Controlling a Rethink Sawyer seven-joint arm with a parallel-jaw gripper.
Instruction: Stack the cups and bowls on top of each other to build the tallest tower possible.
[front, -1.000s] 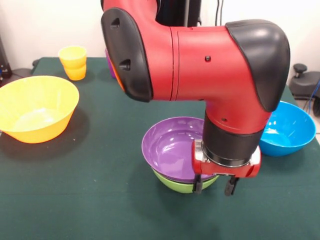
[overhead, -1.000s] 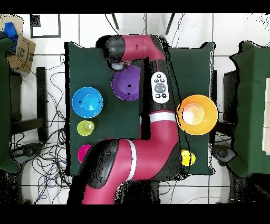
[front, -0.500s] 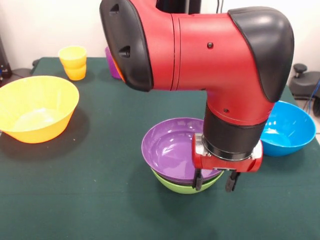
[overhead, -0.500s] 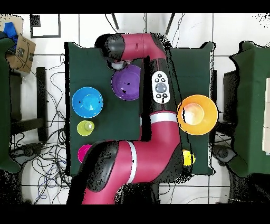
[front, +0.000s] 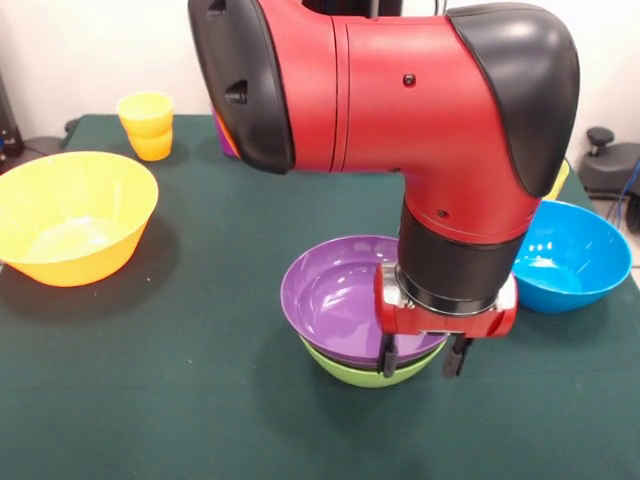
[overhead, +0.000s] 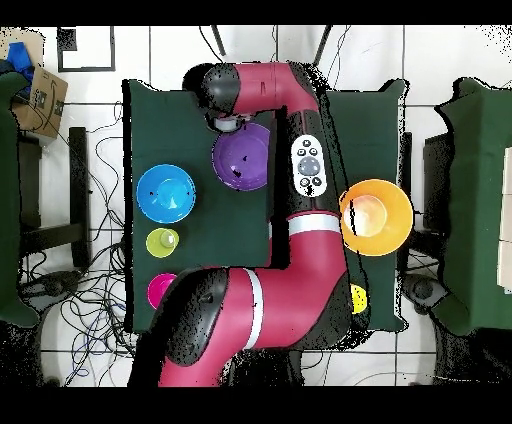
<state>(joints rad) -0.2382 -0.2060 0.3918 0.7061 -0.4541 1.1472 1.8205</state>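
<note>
A purple bowl (front: 335, 295) sits nested in a green bowl (front: 365, 370) at the table's middle; the purple one also shows in the overhead view (overhead: 243, 158). My gripper (front: 423, 358) hangs at the near right rim of this pile. It is open, with one finger (front: 388, 356) in front of the rim and the other to the right of it. In the overhead view the gripper (overhead: 228, 123) is at the bowl's edge. A wide orange bowl (front: 70, 215) stands left, a blue bowl (front: 575, 255) right. An orange-yellow cup (front: 148, 125) stands far left.
The arm's big red elbow hides the table's far middle. Only a purple and orange sliver (front: 224, 138) and a yellow one show behind it. The overhead view shows a pale yellow cup (overhead: 162, 241) and a red-pink small bowl (overhead: 160, 290) beside the blue bowl (overhead: 166, 194).
My gripper and wrist have shifted slightly to the left in the front view, staying at the pile's near rim. The bowls have hardly moved.
</note>
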